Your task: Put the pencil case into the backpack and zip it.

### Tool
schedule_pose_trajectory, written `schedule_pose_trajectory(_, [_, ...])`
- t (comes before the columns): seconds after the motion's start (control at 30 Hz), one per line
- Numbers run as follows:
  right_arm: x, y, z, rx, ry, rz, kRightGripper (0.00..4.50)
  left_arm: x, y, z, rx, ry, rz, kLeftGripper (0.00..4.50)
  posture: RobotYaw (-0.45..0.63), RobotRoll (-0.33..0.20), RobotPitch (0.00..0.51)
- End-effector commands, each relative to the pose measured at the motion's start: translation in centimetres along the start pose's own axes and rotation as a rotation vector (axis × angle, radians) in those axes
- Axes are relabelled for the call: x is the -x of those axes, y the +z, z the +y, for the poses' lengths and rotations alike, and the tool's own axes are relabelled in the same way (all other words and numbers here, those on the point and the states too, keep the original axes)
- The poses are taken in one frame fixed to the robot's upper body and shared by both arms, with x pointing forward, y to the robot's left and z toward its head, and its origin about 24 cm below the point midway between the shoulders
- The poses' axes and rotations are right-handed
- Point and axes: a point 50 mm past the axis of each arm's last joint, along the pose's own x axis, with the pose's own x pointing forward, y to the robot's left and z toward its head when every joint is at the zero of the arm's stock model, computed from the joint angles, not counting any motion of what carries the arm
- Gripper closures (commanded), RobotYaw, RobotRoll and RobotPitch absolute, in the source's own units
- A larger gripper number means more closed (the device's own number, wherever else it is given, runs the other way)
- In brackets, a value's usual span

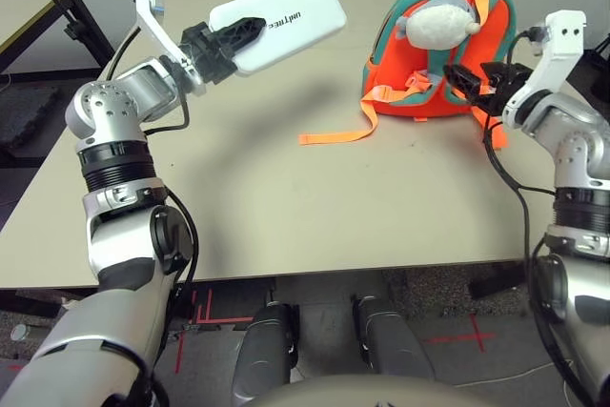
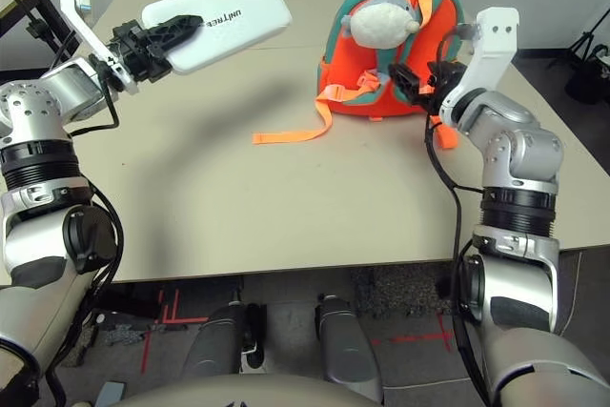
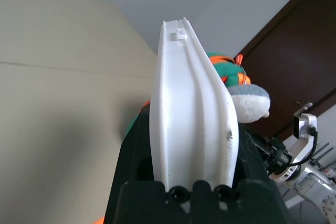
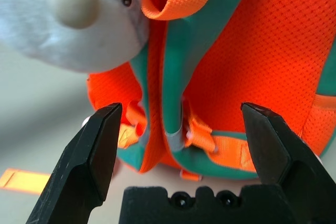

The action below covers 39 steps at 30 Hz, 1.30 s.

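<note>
"Why do our left jaws (image 1: 239, 42) grip the case (image 1: 295, 18)?"
"Maybe so we can put it in the bag (image 1: 381, 73) on the table (image 1: 248, 197)."
"And our right jaws (image 4: 181, 129)?"
"Wide open by the bag, perhaps to steady it."

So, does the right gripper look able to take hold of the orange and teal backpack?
Probably yes: the open right gripper is close in front of the orange and teal backpack, with nothing solid seen between them.
</note>
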Motion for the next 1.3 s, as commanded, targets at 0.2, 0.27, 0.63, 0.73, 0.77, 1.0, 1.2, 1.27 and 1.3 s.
schedule_pose_trajectory(0.2, [-2.7, -0.6, 0.8, 0.024, 0.014, 0.001, 0.00, 0.2, 0.9, -0.8, -0.021, -0.019, -0.039, 3.30, -0.16, 0.000, 0.077])
schedule_pose_trajectory(0.27, [-3.2, -0.6, 0.9, 0.018, 0.012, -0.004, 0.00, 0.2, 0.9, -0.8, -0.023, -0.018, -0.040, 3.30, -0.16, 0.000, 0.076])
schedule_pose_trajectory(0.63, [-4.5, -0.9, 1.1, 0.062, -0.016, -0.027, 0.59, 0.0, 0.8, -1.0, -0.031, -0.016, -0.040, 3.30, -0.15, 0.000, 0.078])
schedule_pose_trajectory(0.73, [-4.4, -0.7, 1.1, 0.092, -0.007, -0.032, 1.72, 0.0, 0.7, -0.9, -0.033, -0.015, -0.038, 3.30, -0.16, 0.000, 0.079])
schedule_pose_trajectory(0.77, [-4.3, -0.5, 1.2, 0.101, 0.000, -0.040, 2.14, -0.1, 0.6, -0.9, -0.034, -0.014, -0.038, 3.30, -0.16, 0.000, 0.081])
schedule_pose_trajectory(1.0, [-3.5, 1.0, 2.0, 0.122, 0.042, -0.091, 4.33, -0.3, 0.3, -0.7, -0.036, -0.009, -0.030, 3.30, -0.17, 0.000, 0.083])
schedule_pose_trajectory(1.2, [-2.1, 2.5, 3.4, 0.149, 0.094, -0.126, 4.33, -0.4, 0.2, -0.7, -0.037, -0.010, -0.028, 3.30, -0.17, 0.000, 0.088])
schedule_pose_trajectory(1.27, [-1.5, 3.1, 4.0, 0.166, 0.115, -0.131, 4.33, -0.4, 0.1, -0.6, -0.036, -0.010, -0.028, 3.30, -0.18, 0.000, 0.089])
schedule_pose_trajectory(1.3, [-1.2, 3.4, 4.3, 0.175, 0.126, -0.131, 4.33, -0.5, 0.1, -0.6, -0.036, -0.009, -0.029, 3.30, -0.18, 0.000, 0.089])
